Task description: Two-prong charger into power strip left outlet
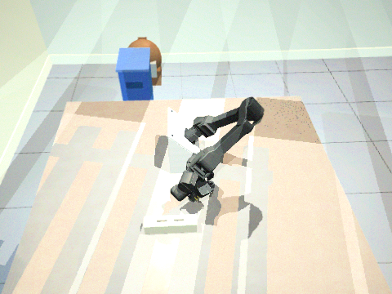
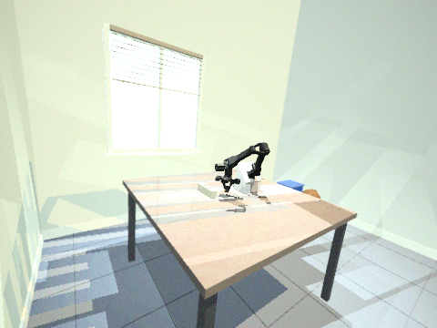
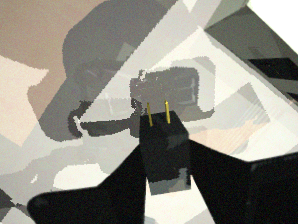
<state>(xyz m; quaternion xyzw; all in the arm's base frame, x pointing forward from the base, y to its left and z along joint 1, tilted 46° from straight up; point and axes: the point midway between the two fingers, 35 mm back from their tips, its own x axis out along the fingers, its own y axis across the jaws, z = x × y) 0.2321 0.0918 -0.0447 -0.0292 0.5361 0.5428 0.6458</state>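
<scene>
My gripper [image 1: 196,198] [image 2: 227,189] [image 3: 162,144] is shut on the black charger [image 3: 165,136]. Its two gold prongs stick out past the fingertips, side by side, in the wrist view. In the top view only a small yellowish glint of them shows under the gripper. The white power strip [image 1: 171,228] [image 2: 207,190] lies on the table, with two outlet marks on its top face. The gripper is above the table, beyond the strip's right half in the top view, apart from it. The strip does not show clearly in the wrist view, and its shutters cannot be made out.
A white box-like block [image 1: 180,158] [image 2: 247,181] stands by the arm's base, behind the gripper. A blue bin [image 1: 136,82] [image 2: 290,184] and a brown rounded object [image 1: 143,44] [image 2: 312,193] are beyond the table's far edge. Striped shadows cross the table [image 1: 302,229] [image 2: 218,241].
</scene>
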